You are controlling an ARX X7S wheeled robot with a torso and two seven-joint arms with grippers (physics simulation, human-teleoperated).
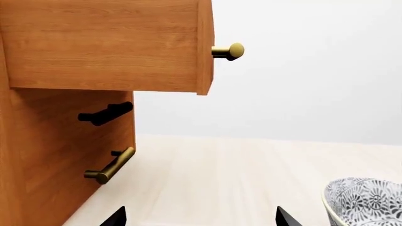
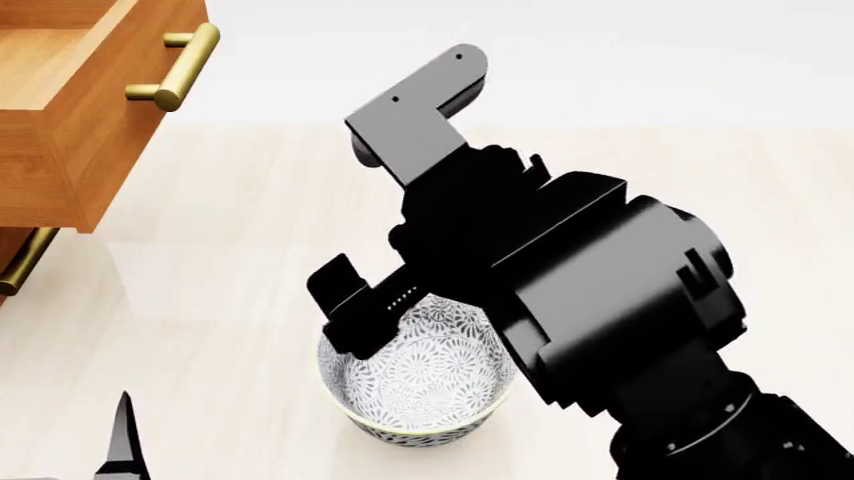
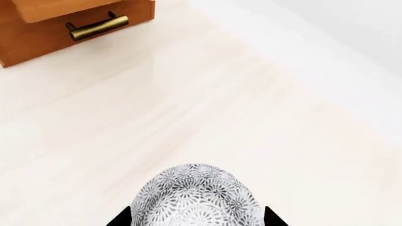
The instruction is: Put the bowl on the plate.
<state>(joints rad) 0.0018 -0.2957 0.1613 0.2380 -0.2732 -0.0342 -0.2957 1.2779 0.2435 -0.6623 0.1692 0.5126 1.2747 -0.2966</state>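
Right jaws open above the bowl (image 2: pixel 416 385) — no grip yet; left jaws spread, empty.

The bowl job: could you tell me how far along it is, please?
Nothing is visibly finished. In hand: the right gripper hovers open above the floral bowl on the pale tabletop, not yet grasping it. Left: lifting it and setting it on the plate, which no view shows.

bowl (image 2: pixel 416 385) seen upright on pale table (image 2: pixel 227 300) | its far rim overlapped by right gripper (image 2: pixel 367 315), jaws open | left gripper (image 2: pixel 123 445) tip seen at lower left | open drawer (image 2: pixel 80 110) seen upper left
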